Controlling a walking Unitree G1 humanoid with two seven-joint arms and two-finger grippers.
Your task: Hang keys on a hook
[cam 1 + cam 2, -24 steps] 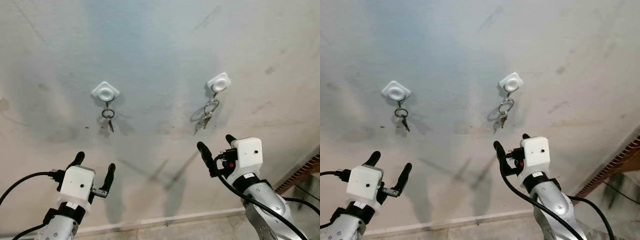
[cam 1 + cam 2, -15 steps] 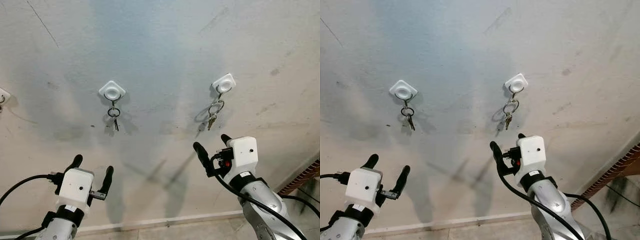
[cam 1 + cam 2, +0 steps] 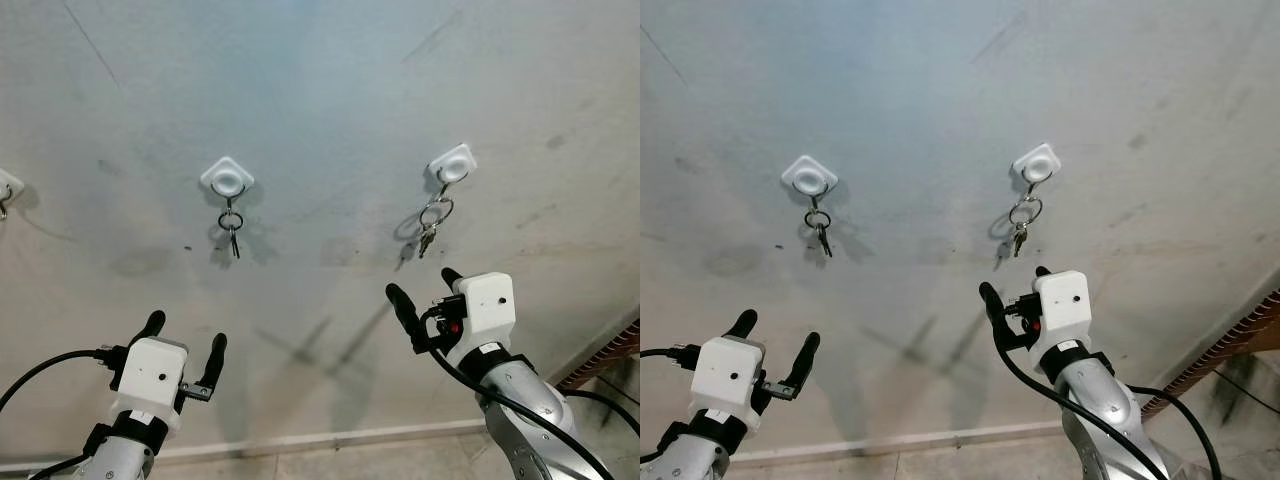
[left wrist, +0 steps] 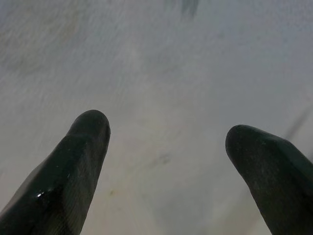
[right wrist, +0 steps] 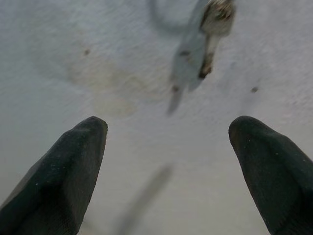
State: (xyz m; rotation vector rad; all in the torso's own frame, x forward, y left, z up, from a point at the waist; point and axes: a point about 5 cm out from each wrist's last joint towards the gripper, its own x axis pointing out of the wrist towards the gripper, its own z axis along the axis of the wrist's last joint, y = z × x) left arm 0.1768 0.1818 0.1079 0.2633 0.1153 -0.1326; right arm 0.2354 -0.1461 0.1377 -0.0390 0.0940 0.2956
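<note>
In the left eye view, a bunch of keys (image 3: 428, 228) on a silver ring hangs from the right white hook (image 3: 453, 163) on the grey wall (image 3: 320, 90), a single dark key (image 3: 231, 229) hangs from the white hook (image 3: 227, 177) to its left, and both grippers sit lower than 0.8 s ago while the hooks have shifted slightly right. The left wrist view shows the left gripper (image 4: 166, 161) with fingers apart, holding nothing, facing bare wall. The right wrist view shows the right gripper (image 5: 168, 161), fingers likewise apart and empty, pointing just below the blurred key bunch.
</note>
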